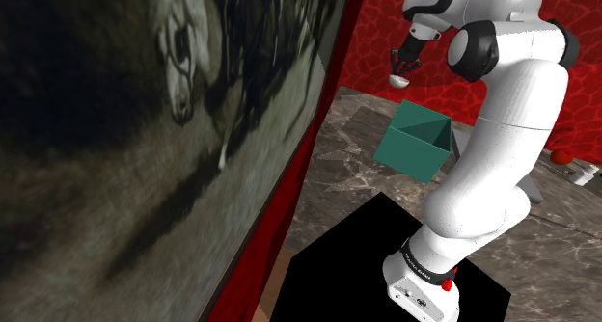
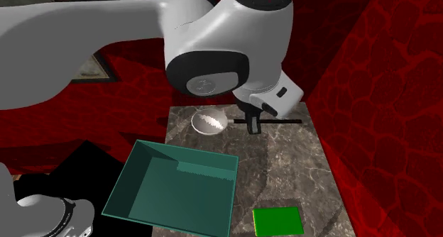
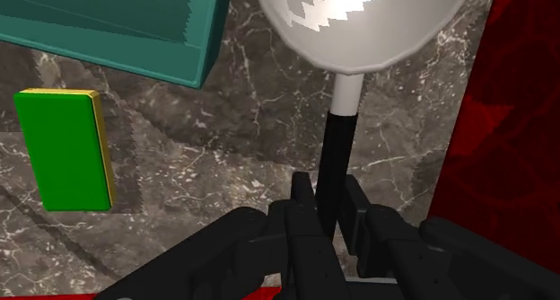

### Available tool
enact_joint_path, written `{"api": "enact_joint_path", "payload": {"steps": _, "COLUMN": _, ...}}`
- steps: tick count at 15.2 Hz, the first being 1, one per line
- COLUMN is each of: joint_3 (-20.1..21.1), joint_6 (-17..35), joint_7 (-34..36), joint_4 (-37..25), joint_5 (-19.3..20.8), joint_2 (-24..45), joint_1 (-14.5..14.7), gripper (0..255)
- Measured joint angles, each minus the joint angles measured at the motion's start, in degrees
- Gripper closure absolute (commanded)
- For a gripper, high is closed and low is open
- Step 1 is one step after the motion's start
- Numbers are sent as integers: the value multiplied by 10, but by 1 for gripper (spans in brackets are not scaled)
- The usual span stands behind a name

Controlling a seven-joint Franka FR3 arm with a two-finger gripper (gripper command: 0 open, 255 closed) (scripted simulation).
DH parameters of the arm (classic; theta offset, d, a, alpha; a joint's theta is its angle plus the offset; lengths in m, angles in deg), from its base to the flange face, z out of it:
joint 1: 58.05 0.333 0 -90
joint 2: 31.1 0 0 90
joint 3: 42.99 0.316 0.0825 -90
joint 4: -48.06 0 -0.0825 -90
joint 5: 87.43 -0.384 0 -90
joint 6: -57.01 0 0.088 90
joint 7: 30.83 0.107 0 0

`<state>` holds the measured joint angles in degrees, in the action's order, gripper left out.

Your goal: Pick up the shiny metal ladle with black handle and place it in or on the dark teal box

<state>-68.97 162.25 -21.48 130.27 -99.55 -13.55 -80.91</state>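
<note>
One ladle [image 3: 359, 20], shiny bowl and black handle, hangs above the marble desk [image 3: 224, 145], just past the one teal box [image 2: 170, 200], which is open-topped and empty. One green block [image 3: 61, 150] with a yellow edge lies near the box. The gripper [image 3: 328, 195] has its fingers [image 3: 302, 195] clenched on the ladle's handle

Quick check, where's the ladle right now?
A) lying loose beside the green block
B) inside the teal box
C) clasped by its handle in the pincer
C: the pincer clasps the ladle by its black handle, and the teal box holds nothing.
</note>
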Motion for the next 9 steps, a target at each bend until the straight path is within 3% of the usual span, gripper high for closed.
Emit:
{"api": "enact_joint_path", "payload": {"steps": 3, "joint_3": -3, "joint_6": 6, "joint_7": 2, "joint_4": 34, "joint_5": 13, "joint_2": -31, "joint_1": 8, "gripper": 255}}
{"api": "enact_joint_path", "payload": {"steps": 9, "joint_3": -10, "joint_6": 45, "joint_7": 15, "joint_4": 205, "joint_5": 79, "joint_2": -179, "joint_1": 27, "gripper": 255}}
